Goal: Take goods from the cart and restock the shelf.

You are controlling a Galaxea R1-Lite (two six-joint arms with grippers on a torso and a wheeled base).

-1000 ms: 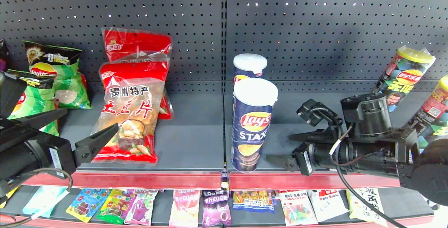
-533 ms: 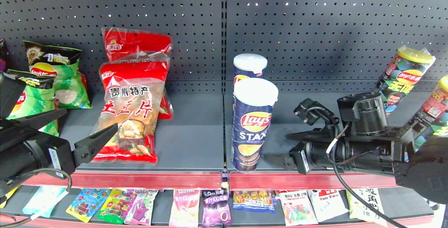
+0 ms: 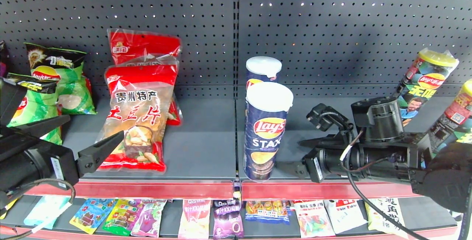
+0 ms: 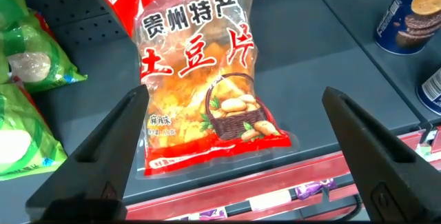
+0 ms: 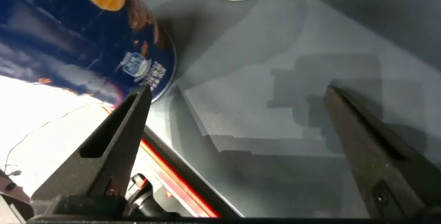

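Observation:
A tall blue chip can (image 3: 265, 133) with a white lid stands at the shelf's front edge, a second blue can (image 3: 262, 68) behind it. My right gripper (image 3: 291, 155) hovers open and empty just right of the front can, low over the shelf board (image 3: 206, 148). In the right wrist view the front can (image 5: 83, 38) lies beside one finger of the gripper (image 5: 238, 89). My left gripper (image 3: 96, 125) is open and empty in front of a red potato-chip bag (image 3: 138, 118). The left wrist view shows that bag (image 4: 200, 79) beyond the open gripper (image 4: 236, 93).
A second red bag (image 3: 142, 46) leans on the pegboard behind. Green chip bags (image 3: 62, 81) stand at far left, two tilted cans (image 3: 424, 79) at far right. The red shelf lip (image 3: 147, 189) runs along the front; small candy packets (image 3: 228, 218) line the lower shelf.
My right arm has slid slightly left toward the front blue can, gripper still open. The left arm and the goods have stayed in place.

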